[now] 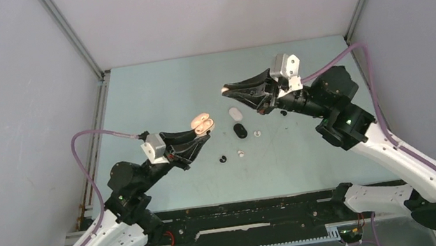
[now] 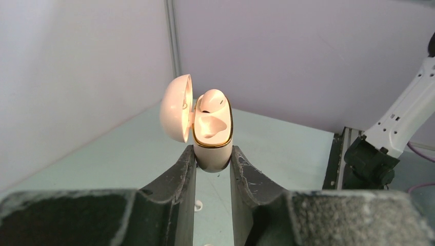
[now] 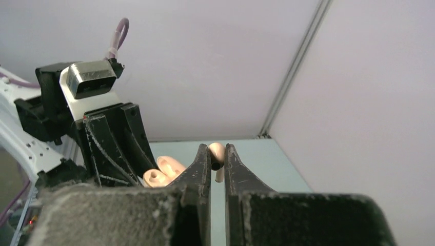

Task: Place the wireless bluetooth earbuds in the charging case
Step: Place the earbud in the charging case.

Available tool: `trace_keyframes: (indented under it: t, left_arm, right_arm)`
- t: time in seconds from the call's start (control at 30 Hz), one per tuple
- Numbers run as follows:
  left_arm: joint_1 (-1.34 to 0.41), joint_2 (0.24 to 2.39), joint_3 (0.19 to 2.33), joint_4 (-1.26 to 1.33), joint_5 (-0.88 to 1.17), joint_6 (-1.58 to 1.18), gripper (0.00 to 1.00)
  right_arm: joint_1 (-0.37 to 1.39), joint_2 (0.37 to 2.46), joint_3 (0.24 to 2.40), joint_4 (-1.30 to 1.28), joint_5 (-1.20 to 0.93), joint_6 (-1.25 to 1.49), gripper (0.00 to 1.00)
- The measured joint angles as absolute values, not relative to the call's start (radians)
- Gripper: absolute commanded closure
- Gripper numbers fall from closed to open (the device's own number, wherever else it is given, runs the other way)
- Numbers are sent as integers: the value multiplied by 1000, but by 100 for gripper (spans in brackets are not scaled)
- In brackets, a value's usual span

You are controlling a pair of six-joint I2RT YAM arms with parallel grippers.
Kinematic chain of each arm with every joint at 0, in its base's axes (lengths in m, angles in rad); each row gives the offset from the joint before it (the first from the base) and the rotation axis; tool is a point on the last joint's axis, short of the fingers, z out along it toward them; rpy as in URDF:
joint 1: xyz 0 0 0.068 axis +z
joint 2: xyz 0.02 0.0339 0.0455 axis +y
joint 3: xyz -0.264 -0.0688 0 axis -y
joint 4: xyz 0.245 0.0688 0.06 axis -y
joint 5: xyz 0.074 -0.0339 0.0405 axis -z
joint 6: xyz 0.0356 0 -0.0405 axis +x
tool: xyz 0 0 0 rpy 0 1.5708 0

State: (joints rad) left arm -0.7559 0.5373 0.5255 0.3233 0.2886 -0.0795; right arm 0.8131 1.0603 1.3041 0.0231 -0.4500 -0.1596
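My left gripper [image 1: 203,133] is shut on a beige charging case [image 1: 204,123] and holds it above the table with the lid open. In the left wrist view the case [image 2: 213,136] sits between my fingers, lid [image 2: 176,115] swung left, one beige earbud [image 2: 212,100] seated in it. My right gripper [image 1: 226,88] is raised to the right of the case and is shut on a beige earbud [image 3: 217,149], stem pointing down. The open case [image 3: 163,171] shows just left of it in the right wrist view.
On the table between the arms lie a white pebble case [image 1: 235,112], a black case [image 1: 240,131], a white earbud [image 1: 257,133], another white earbud [image 1: 241,154] and a black earbud [image 1: 222,158]. Grey walls close in the table.
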Motion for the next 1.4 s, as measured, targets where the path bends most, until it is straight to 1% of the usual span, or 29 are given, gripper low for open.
trace_keyframes:
  t: [0.2, 0.37, 0.6, 1.4]
  left_arm:
    - [-756, 534, 498, 408, 292, -127, 100]
    - [-756, 535, 490, 435, 292, -143, 100]
    - [-756, 537, 490, 437, 296, -143, 100]
    - [-756, 532, 478, 455, 326, -158, 100]
  right_arm:
    - [869, 1112, 1182, 258, -451, -77, 100]
    - [914, 1149, 1143, 335, -459, -59, 100]
    - [965, 1151, 1124, 390, -468, -56, 100]
    - [1056, 1189, 1074, 424, -416, -103, 100]
